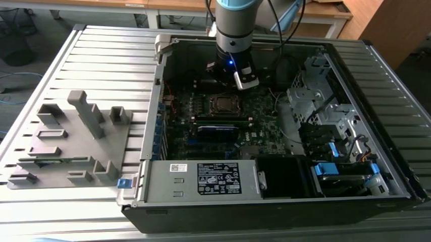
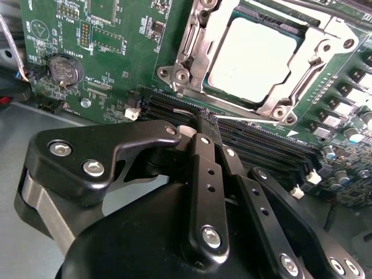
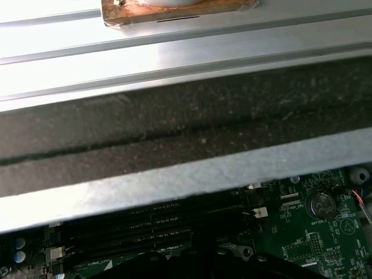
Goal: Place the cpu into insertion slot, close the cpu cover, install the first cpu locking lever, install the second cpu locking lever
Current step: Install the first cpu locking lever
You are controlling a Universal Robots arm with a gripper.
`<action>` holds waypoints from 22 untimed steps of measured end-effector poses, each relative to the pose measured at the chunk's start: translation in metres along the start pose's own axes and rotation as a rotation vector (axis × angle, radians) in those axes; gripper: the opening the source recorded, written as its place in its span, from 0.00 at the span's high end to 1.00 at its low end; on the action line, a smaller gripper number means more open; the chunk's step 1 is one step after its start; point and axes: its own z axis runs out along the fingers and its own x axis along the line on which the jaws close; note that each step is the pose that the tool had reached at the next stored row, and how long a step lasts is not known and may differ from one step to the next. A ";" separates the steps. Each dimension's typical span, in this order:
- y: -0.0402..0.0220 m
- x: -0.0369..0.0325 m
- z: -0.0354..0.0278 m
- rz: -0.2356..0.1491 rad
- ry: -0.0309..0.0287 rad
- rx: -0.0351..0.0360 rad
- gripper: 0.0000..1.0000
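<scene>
The cpu (image 2: 253, 55), a dull silver square, lies in the insertion slot (image 1: 222, 103) on the green motherboard (image 2: 110, 58). The silvery cpu cover (image 2: 197, 49) lies flat around it, its window framing the chip. A thin metal locking lever (image 2: 256, 120) runs along the socket edge closest to the gripper. My gripper (image 2: 204, 123) hangs over the memory slots (image 2: 256, 142) beside the socket, its black fingers (image 2: 204, 168) pressed together, tips next to the lever's end. In the exterior view the gripper (image 1: 237, 79) sits just behind the socket inside the open computer case (image 1: 404, 166).
A grey fixture block with pegs (image 1: 67, 146) stands on the slatted table at the exterior view's left. Inside the case are the power supply (image 1: 202, 179), drive bays with blue clips (image 1: 324, 169) and cables (image 1: 289, 65). A coin battery (image 2: 63, 70) sits on the board.
</scene>
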 end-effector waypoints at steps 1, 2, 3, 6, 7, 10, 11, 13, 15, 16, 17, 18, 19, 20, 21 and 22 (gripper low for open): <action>0.0000 0.0000 0.0000 0.008 -0.0018 0.0004 0.90; 0.0000 -0.0001 0.0000 0.015 -0.0031 0.0008 0.90; 0.0000 -0.0001 0.0001 0.018 -0.0038 0.0008 0.90; 0.0000 0.0006 0.0000 0.022 -0.0049 0.0010 0.90; -0.0001 0.0009 0.0000 0.023 -0.0051 0.0010 0.90; -0.0001 0.0019 -0.0001 0.026 -0.0055 0.0006 0.90; -0.0001 0.0023 -0.0001 0.028 -0.0057 0.0001 0.90; -0.0001 0.0026 -0.0001 0.030 -0.0059 -0.0006 0.90; -0.0001 0.0026 -0.0001 0.032 -0.0064 -0.0008 0.90; -0.0001 0.0026 -0.0001 0.033 -0.0066 -0.0009 0.90; -0.0001 0.0026 -0.0001 0.034 -0.0069 -0.0008 0.90; -0.0002 0.0027 0.0001 0.036 -0.0077 -0.0007 0.90; -0.0003 0.0027 0.0004 0.039 -0.0093 -0.0009 0.90; -0.0003 0.0027 0.0007 0.041 -0.0112 -0.0010 0.90; -0.0004 0.0027 0.0011 0.043 -0.0131 -0.0012 0.90; -0.0005 0.0027 0.0015 0.044 -0.0150 -0.0015 0.90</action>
